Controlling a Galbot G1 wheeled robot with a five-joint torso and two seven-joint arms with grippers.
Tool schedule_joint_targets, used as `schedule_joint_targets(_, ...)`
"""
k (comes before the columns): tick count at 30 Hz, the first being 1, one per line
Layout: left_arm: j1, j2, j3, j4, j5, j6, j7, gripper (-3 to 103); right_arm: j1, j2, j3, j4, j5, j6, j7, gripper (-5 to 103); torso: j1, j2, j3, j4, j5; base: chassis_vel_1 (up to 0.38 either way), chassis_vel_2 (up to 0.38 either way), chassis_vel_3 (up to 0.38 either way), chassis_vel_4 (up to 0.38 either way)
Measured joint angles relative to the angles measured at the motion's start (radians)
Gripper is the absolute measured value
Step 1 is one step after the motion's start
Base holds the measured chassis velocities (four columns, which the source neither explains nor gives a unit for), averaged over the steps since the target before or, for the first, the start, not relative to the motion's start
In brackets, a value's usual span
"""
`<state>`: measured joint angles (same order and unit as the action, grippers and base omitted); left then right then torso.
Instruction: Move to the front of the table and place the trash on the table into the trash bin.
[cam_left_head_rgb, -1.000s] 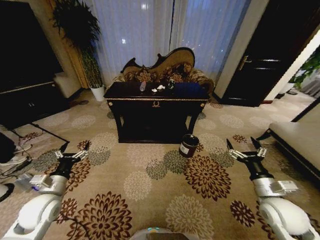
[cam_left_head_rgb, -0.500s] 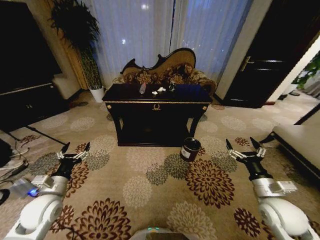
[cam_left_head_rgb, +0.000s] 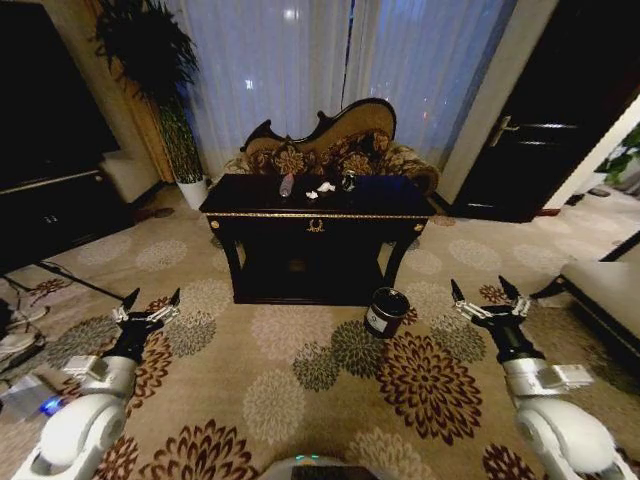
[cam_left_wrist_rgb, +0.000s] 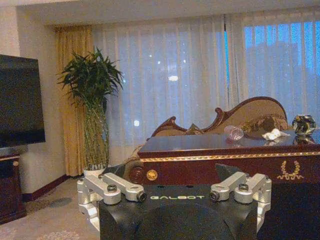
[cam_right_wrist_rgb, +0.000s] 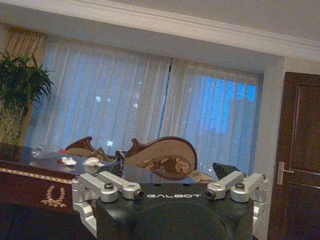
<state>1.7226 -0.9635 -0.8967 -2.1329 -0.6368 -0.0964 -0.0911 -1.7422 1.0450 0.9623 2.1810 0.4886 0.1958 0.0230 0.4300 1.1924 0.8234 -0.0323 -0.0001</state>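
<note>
Left arm: rounded glossy white shell near the body, a grey block at the wrist, then a black tapering neck.
Left pincer: silver-grey metal linkage bars, dark pointed fingertips. Close up: black housing printed "GALBOT" in pale letters, two silver hinged links on each side, each fastened with round dark-headed screws.
Right arm: same white shell, grey wrist block, black neck.
Right pincer: same silver bars and dark tips. Close up: matching black housing, "GALBOT" mark, paired screwed links.
Base: white curved rim, small greenish light.
</note>
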Motion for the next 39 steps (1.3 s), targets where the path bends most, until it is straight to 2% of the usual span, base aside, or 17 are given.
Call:
schedule_joint_targets(3,0.003,-0.002,-0.002,0.0,0.003,-0.003,0.002,101,-0.001,0.004,0.0,-0.003,-0.002,0.002,0.0,100,0.0,0.0,0.0,-0.0001,0.0003,-0.213,0.198,0.19,-0.181)
schedule_joint_targets(9,0.005,-0.005,-0.002,0.0,0.009,-0.004,0.003,95,-0.003,0.009,0.001,-0.005,-0.003,0.003,0.001,100,0.0,0.0,0.0,0.0,0.0001,-0.193,0.205,0.198,-0.186)
schedule_joint_targets(11,0.005,-0.005,0.0,0.0,0.012,-0.004,0.002,102,-0.003,0.009,0.005,-0.004,-0.003,0.002,0.002,100,0.0,0.0,0.0,0.0,0.0001,-0.174,0.185,0.176,-0.185)
schedule_joint_targets(26,0.009,-0.008,0.004,-0.01,0.022,-0.003,0.001,99,0.0,0.005,0.011,-0.012,-0.004,0.0,0.004,100,0.0,0.0,0.0,-0.0001,0.0002,-0.181,0.192,0.191,-0.203)
schedule_joint_targets(28,0.011,-0.008,0.004,-0.011,0.022,-0.001,0.001,95,0.001,0.004,0.011,-0.012,-0.004,0.0,0.004,100,0.0,0.0,0.0,0.0,0.0002,-0.207,0.214,0.202,-0.206)
schedule_joint_targets(35,0.009,-0.003,0.004,-0.015,0.022,0.0,0.002,101,0.002,0.005,0.007,-0.007,-0.004,-0.001,0.003,100,0.0,0.0,0.0,0.0,0.0002,-0.2,0.194,0.201,-0.193)
schedule_joint_targets(39,0.009,0.004,0.002,-0.023,0.02,0.0,0.001,99,0.002,0.005,0.007,-0.002,-0.004,-0.001,0.003,100,0.0,0.0,0.0,0.0,0.0001,-0.215,0.211,0.201,-0.201)
